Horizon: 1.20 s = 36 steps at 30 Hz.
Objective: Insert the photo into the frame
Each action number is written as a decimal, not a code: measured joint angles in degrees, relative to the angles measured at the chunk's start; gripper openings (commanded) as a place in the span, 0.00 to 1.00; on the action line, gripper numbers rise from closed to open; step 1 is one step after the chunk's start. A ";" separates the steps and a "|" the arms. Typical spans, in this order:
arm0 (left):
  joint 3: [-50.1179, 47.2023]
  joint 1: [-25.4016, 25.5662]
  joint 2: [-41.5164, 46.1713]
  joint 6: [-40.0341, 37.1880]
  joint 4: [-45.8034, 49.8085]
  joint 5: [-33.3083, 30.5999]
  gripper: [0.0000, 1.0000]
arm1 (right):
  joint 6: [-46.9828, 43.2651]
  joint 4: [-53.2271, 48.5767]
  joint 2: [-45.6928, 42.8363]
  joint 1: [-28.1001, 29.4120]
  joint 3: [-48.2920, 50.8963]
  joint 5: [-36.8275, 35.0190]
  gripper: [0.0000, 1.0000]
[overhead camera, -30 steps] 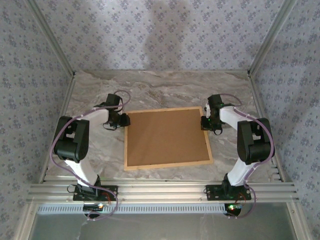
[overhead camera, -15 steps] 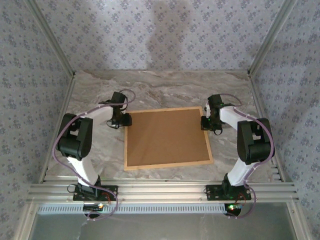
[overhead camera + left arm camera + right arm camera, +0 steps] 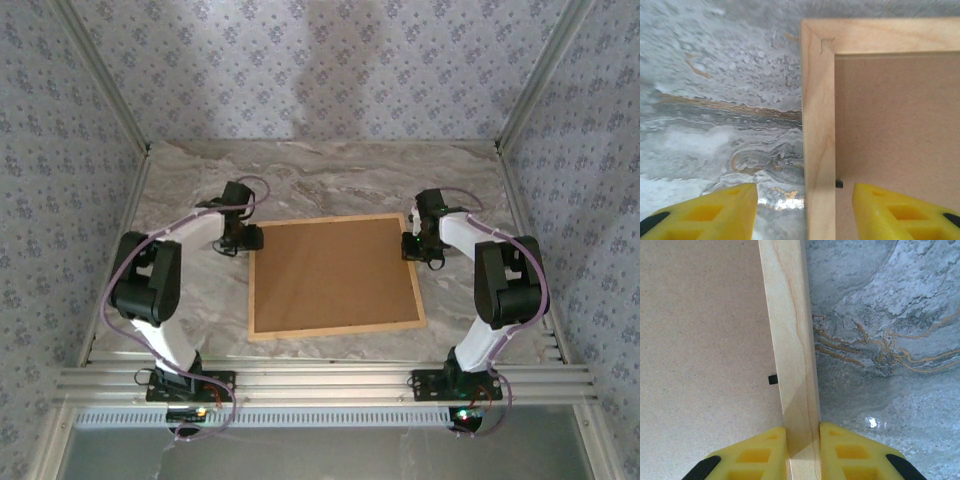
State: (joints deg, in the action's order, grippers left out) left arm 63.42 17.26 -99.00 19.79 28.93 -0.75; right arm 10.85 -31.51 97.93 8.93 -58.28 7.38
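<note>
Nearest us, our left pincer stands half open and empty, one jaw over the desk, the other over the brown backing board, with the left rail of the frame between them; our right pincer is clamped on the right rail. The frame lies flat, face down, between both arms, each rail running straight away from its pincer, so we judge that simply closing would grip the left side. Beyond, that rail ends at the far-left corner; whether the photo lies under the board we cannot tell.

The frame is pale smooth wood, its backing board matt brown, the table glossy marble-patterned.
</note>
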 measured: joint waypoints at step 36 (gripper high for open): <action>-25.73 4.31 23.78 11.80 6.82 12.13 0.36 | 0.02 0.07 0.00 0.00 0.00 0.13 0.20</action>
State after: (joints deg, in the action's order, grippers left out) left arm 37.69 21.56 -75.22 31.59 35.75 11.38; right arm 10.87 -31.44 97.93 8.93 -58.28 7.51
